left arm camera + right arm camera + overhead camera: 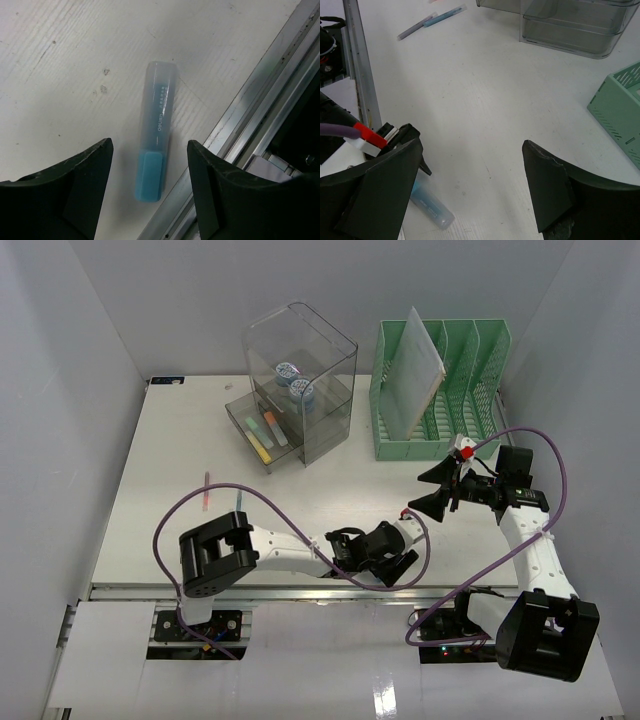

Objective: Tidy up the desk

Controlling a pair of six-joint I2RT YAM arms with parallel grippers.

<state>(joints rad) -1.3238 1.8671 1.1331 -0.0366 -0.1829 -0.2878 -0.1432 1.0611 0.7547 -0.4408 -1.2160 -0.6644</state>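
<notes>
Organizer (pixel 300 370), green rack (pixel 465 390), perhaps pens (pixel 207 488) on desk (pixel 190 440)

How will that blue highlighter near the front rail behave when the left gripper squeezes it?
The highlighter looks like stiff, smooth plastic, so probably light and somewhat slippery. Its flattish body, lying between the left gripper's open fingers, likely won't roll far.

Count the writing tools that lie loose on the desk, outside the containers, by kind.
Pens: 3 (pink pen, blue pen, grey pen)
Highlighters: 1 (blue highlighter)
Total loose on the desk: 4
</notes>
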